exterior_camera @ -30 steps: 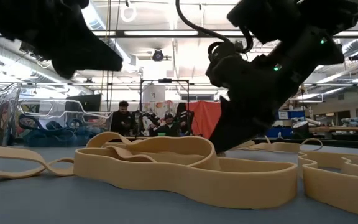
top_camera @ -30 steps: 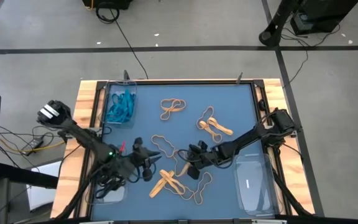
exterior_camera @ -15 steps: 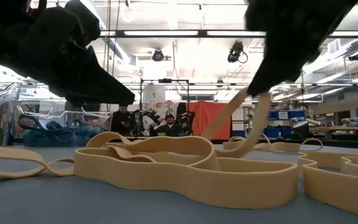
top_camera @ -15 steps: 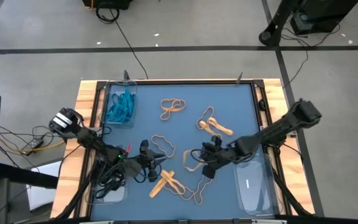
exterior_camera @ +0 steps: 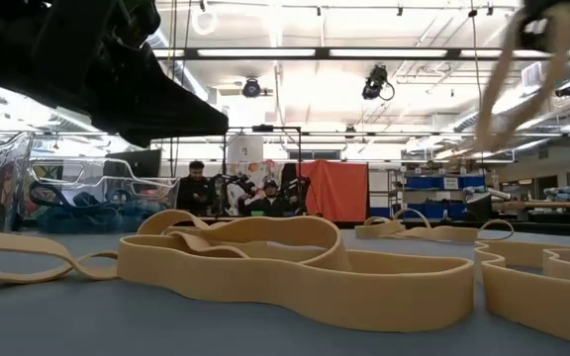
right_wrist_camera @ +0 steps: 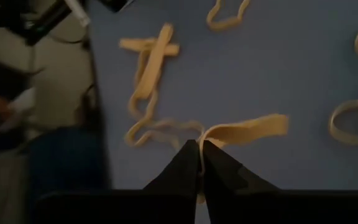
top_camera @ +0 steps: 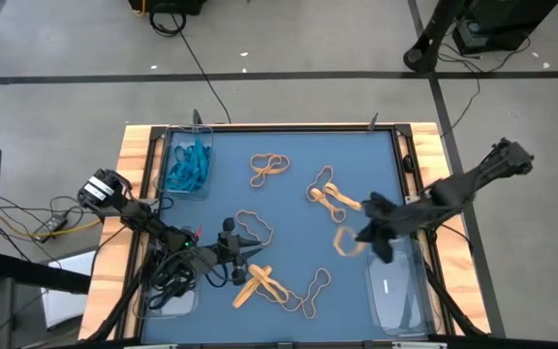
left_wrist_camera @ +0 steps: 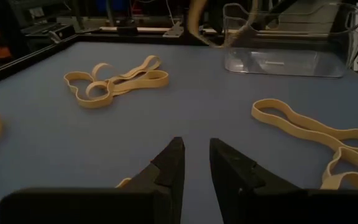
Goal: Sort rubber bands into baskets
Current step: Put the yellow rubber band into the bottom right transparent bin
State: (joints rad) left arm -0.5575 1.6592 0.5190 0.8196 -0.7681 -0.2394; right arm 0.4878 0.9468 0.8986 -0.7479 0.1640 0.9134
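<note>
My right gripper (top_camera: 364, 233) is shut on a tan rubber band (top_camera: 345, 242), held above the table beside the clear tray (top_camera: 397, 291) at the near right. The band also shows in the low view (exterior_camera: 508, 94). My left gripper (top_camera: 252, 254) hovers low over the blue table, its fingers a narrow gap apart (left_wrist_camera: 196, 149) and empty, next to a pile of tan bands (top_camera: 263, 283). More tan bands (top_camera: 269, 167) (top_camera: 333, 194) (top_camera: 256, 229) lie flat on the table. Teal bands (top_camera: 186, 167) lie in the far-left tray. My right gripper pinches the tan band between its two fingertips at one spot on the loop (right_wrist_camera: 207, 135). The fingers come from above, slanting down. The band (exterior_camera: 493, 114) is lifted clear of the table and hangs slack below the fingers.
A clear tray stands at the near left under my left arm. The wooden table frame (top_camera: 134, 155) runs around the blue mat. People stand in the room beyond the table (exterior_camera: 198, 188).
My right gripper has risen and gone toward the table's right edge, taking one tan band with it. The band has come off the table by the middle pile and now hangs clear. My left gripper has edged toward the near tan pile.
</note>
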